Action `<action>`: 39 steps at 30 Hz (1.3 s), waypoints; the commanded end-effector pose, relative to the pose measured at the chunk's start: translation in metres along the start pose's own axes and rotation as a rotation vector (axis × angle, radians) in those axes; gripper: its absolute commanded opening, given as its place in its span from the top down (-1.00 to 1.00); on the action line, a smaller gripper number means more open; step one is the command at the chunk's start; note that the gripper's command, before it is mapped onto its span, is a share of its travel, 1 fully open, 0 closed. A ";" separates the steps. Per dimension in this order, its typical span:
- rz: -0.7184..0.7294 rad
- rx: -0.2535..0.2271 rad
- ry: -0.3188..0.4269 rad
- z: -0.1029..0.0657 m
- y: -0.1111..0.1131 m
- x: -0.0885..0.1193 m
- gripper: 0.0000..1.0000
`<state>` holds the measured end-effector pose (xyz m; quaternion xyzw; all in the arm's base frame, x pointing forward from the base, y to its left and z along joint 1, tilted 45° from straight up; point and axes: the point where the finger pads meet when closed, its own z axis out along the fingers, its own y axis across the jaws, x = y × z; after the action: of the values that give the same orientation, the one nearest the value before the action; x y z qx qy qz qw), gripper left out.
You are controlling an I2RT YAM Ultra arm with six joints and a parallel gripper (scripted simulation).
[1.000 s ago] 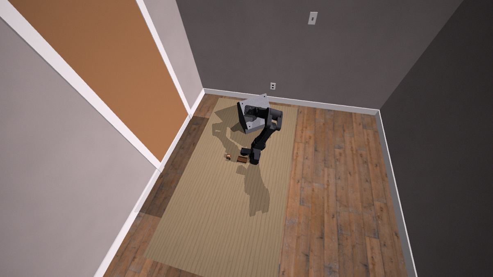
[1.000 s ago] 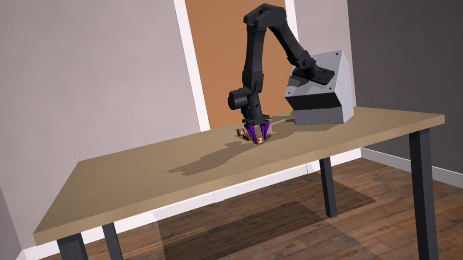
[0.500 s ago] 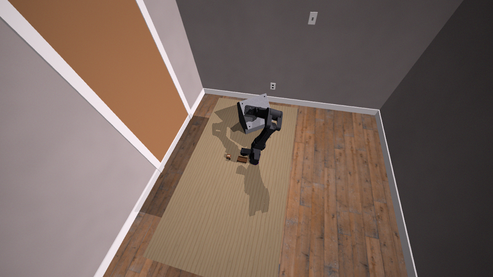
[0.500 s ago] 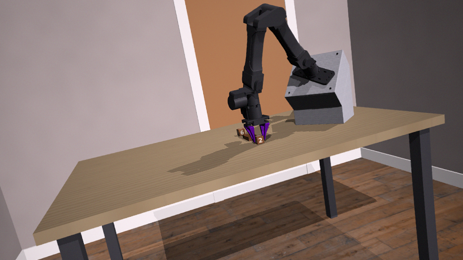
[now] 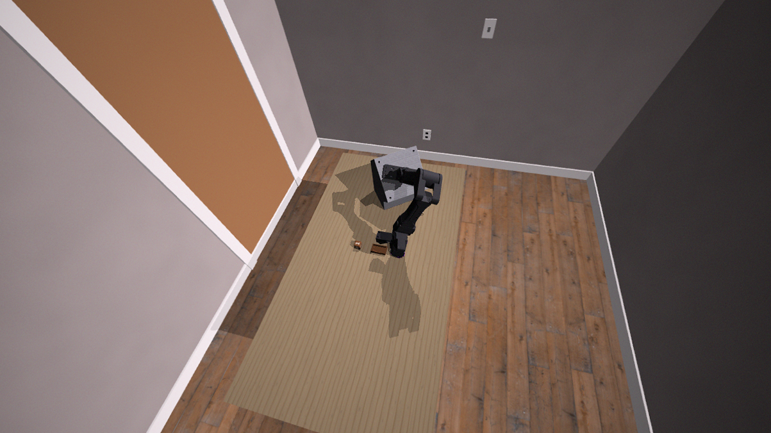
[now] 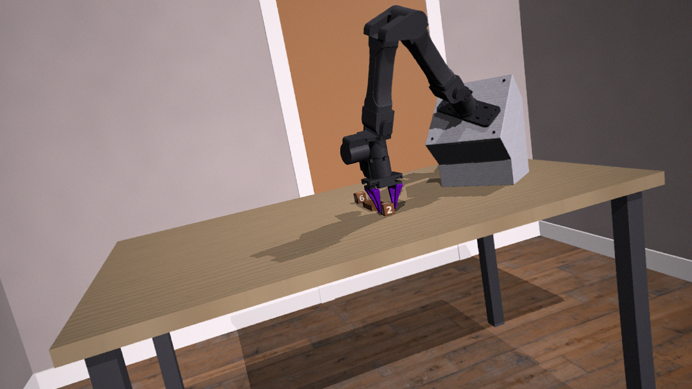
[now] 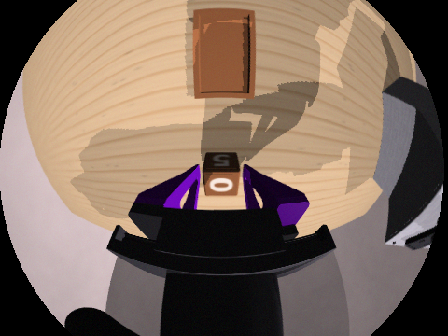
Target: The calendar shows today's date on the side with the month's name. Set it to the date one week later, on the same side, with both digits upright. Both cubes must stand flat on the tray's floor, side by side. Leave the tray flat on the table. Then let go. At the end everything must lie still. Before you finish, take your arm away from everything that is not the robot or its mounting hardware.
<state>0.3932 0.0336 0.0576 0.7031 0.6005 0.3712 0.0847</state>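
A brown cube [image 6: 389, 209] [image 7: 221, 185] stands on the table between my fingers. It shows 2 to the exterior view; in the wrist view it shows 0 on top and a shaded 5 on the side toward the tray. My gripper [image 6: 388, 206] [image 7: 221, 169] is open, its purple fingers on either side of this cube with small gaps in the wrist view. The brown tray [image 5: 379, 249] [image 6: 370, 206] [image 7: 221, 56] lies flat and empty beside it. The other cube [image 5: 357, 245] [image 6: 361, 198] stands beyond the tray, showing 6 in the exterior view. The month's name is not visible.
The grey slanted stand [image 5: 399, 155] [image 6: 476, 173] carries the arm's base at the table's far right in the exterior view. The wooden table's front edge [image 6: 344, 272] runs on the near side of the cubes there. The arm's shadow falls across the table.
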 end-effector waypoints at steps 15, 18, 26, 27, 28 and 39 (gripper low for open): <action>0.000 -0.011 -0.009 -0.002 0.003 -0.001 0.45; 0.000 -0.011 -0.009 -0.002 0.003 -0.001 0.45; 0.000 -0.011 -0.009 -0.002 0.003 -0.001 0.45; 0.000 -0.011 -0.009 -0.002 0.003 -0.001 0.45; 0.000 -0.011 -0.009 -0.002 0.003 -0.001 0.45; 0.000 -0.011 -0.009 -0.002 0.003 -0.001 0.45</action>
<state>0.3932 0.0335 0.0576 0.7032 0.6004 0.3712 0.0847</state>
